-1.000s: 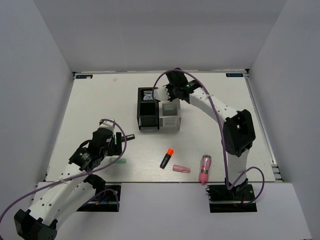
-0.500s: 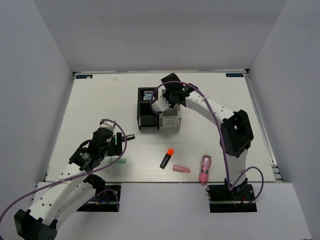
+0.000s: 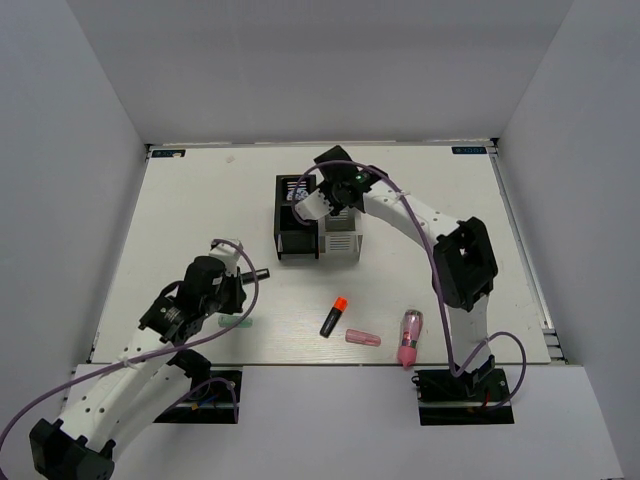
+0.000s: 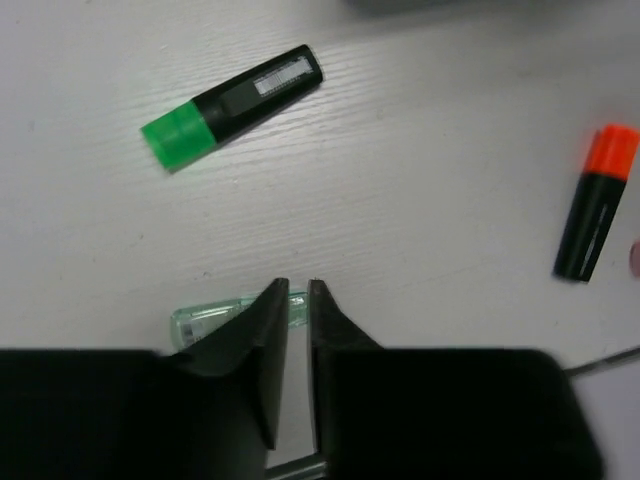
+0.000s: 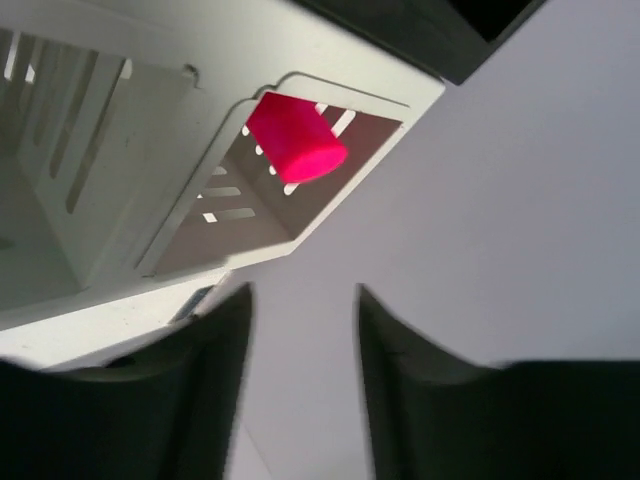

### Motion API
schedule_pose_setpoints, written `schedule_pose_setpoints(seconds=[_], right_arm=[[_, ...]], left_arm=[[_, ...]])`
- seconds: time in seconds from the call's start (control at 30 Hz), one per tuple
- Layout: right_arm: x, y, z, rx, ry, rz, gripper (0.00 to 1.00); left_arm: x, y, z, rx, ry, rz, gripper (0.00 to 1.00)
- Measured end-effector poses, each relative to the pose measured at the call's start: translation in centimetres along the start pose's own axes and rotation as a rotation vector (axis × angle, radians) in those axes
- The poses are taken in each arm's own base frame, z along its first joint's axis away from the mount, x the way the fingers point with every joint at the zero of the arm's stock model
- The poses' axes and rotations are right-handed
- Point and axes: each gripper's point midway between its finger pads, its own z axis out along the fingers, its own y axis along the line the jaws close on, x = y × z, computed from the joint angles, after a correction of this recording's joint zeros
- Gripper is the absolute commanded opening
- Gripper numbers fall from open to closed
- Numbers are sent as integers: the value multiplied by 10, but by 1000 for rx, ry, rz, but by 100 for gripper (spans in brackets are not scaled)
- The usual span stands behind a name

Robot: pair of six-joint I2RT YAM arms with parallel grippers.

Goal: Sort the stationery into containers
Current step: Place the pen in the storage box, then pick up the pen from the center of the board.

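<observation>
A pale green capsule (image 4: 205,318) lies on the table under my left gripper (image 4: 295,287). The jaws stand close with a thin slit between them, and the capsule's end shows in it. Whether they pinch it I cannot tell. A green-capped highlighter (image 4: 232,105) lies just beyond, and an orange-capped one (image 3: 334,316) to the right. My right gripper (image 5: 303,292) hangs open and empty over the adjoining black container (image 3: 297,243) and white container (image 3: 340,245). A pink cap (image 5: 295,137) shows inside a white compartment. A pink capsule (image 3: 362,338) and a fat pink tube (image 3: 409,338) lie near the front edge.
A blue-white tape roll (image 3: 290,188) sits in the black box's back compartment. The right arm (image 3: 420,215) arches across the table's right half. Grey walls enclose the table on three sides.
My left jaws have narrowed from wide open to a slit, low over the green capsule. My right gripper has swung left above the boxes and its jaws have opened wider.
</observation>
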Motion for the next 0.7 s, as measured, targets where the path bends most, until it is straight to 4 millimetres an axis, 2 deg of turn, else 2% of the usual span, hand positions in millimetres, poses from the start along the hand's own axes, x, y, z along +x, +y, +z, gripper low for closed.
schedule_pose_setpoints(seconds=[0.03,0.07,0.17,0.2,0.23,0.3,0.33,0.4,0.47,0.5,0.53,0.6,0.63,0.67,0.7], right_arm=[[-1,0,-1,3,-3,19,28],[-1,0,-3,6,-5,41,1],[0,0,-15,26,-12,175,0],[2,-1,-23,43,-17,254,0],[4,-2,-33,63,-24,342,17],[10,1,-59,78,-38,555,75],[11,3,-71,72,-52,660,90],[16,10,-97,51,-97,888,90],[15,35,-116,6,-165,1124,12],[15,54,-123,-27,-177,1214,0],[13,77,-127,-52,-194,1321,0],[8,137,-131,-139,-166,1483,0],[3,165,-131,-192,-141,1549,2],[-2,185,-130,-234,-125,1600,45],[-8,201,-128,-280,-111,1652,56]], left_arm=[[0,-5,1,27,-3,-2,6],[-1,-10,2,57,-2,-3,0],[-4,-29,4,146,1,-23,0],[-6,-36,6,176,2,-30,6],[-6,-44,8,204,12,-32,24],[-2,-66,13,268,43,-1,43],[1,-79,15,298,69,28,58],[8,-103,22,332,119,97,69],[12,-130,29,361,158,173,71],[13,-141,33,363,169,205,71],[13,-153,38,369,174,238,72],[15,-174,48,369,184,291,72],[16,-182,53,367,184,312,72],[16,-190,59,361,188,333,72],[16,-197,65,352,187,349,72]])
